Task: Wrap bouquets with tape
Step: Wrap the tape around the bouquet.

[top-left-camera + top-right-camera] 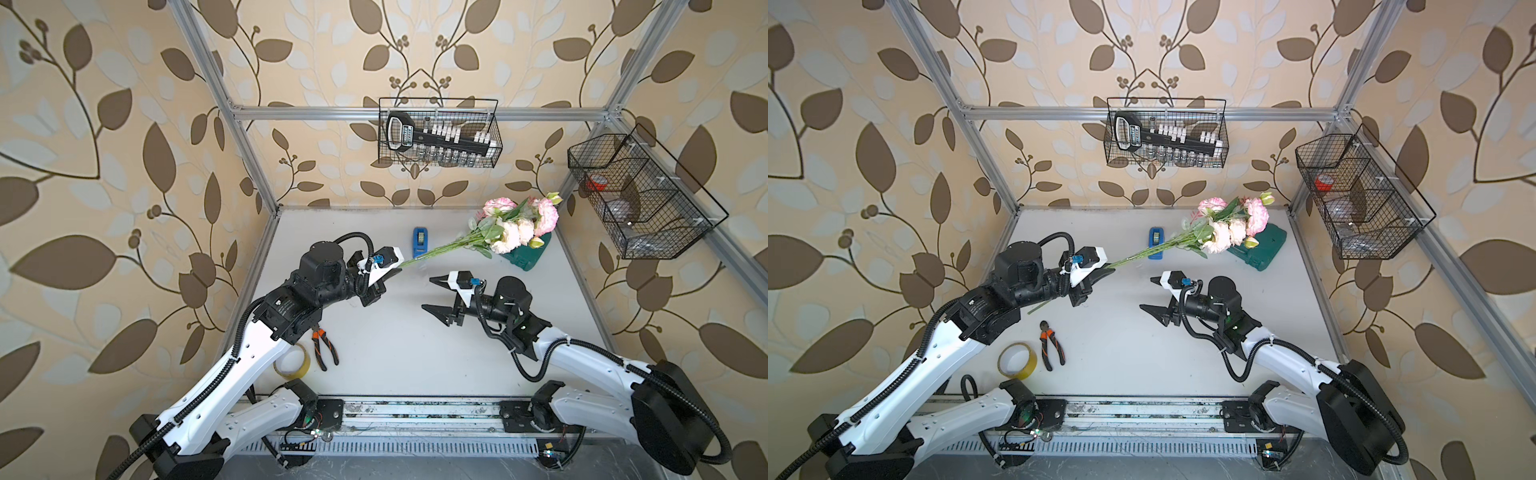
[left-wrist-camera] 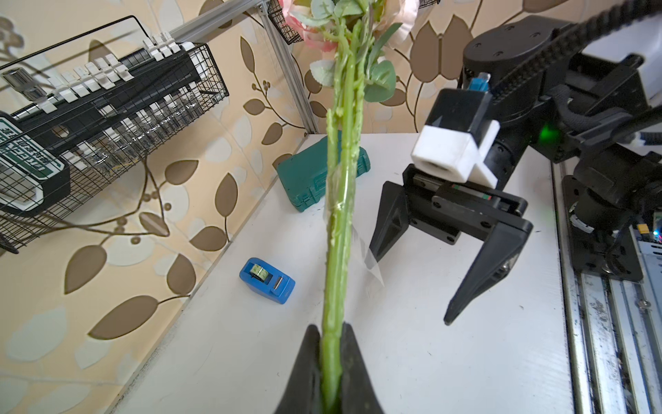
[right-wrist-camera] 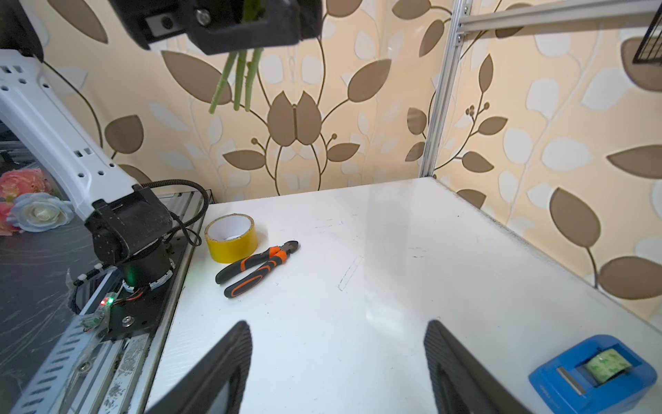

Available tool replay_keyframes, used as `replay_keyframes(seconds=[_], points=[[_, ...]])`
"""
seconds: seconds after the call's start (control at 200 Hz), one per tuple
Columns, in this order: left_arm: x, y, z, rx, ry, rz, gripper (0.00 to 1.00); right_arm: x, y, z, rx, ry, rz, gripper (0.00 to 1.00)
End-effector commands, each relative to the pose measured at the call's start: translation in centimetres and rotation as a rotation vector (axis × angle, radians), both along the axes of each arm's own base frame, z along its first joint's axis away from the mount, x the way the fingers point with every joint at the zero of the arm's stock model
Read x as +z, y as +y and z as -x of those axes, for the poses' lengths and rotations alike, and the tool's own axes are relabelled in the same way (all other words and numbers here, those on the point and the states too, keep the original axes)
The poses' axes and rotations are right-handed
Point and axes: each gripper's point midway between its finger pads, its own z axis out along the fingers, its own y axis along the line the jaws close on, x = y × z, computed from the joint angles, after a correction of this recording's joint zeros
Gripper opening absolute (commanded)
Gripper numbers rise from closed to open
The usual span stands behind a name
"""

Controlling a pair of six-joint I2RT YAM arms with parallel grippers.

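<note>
The white table (image 1: 395, 340) carries a blue tape dispenser (image 1: 420, 242), a green case (image 1: 528, 260), pliers (image 1: 323, 347) and a yellow tape ring (image 1: 293, 366).

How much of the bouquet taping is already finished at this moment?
Done: clear tape already sits on the stems of the bouquet. In hand: the left end effector is shut on the stems. Left: a loose tape tail hangs unpressed; the right end effector is open and empty, beside it.

Bright even light, soft shadows, warped edges
</note>
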Motion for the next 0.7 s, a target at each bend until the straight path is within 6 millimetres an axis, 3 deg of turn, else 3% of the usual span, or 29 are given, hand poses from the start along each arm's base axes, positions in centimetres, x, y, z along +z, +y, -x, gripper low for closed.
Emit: replay_keyframes(seconds=[0.0, 0.085, 0.235, 0.44, 0.575, 0.695], points=[[4.2, 0.0, 1.4, -0.041, -0.071, 0.104, 0.00, 1.8, 0.7, -0.8, -0.001, -0.072, -0.030, 0.68], [4.6, 0.0, 1.6, -0.050, -0.076, 0.116, 0.00, 2.1, 1.1, -1.1, 0.003, -0.080, -0.036, 0.57], [4.8, 0.0, 1.3, -0.038, -0.079, 0.115, 0.00, 2.4, 1.3, -1.1, 0.004, -0.097, -0.035, 0.26], [4.8, 0.4, 0.6, 0.004, -0.095, 0.098, 0.00, 2.1, 0.6, -0.9, -0.031, -0.124, -0.025, 0.00], [4.0, 0.9, -1.0, 0.078, -0.088, 0.060, 0.00, 1.6, 0.2, 0.1, -0.047, -0.121, 0.005, 0.00], [1.5, 1.8, -3.5, 0.189, -0.054, -0.053, 0.00, 1.3, -0.4, 0.8, -0.146, -0.168, 0.084, 0.00]])
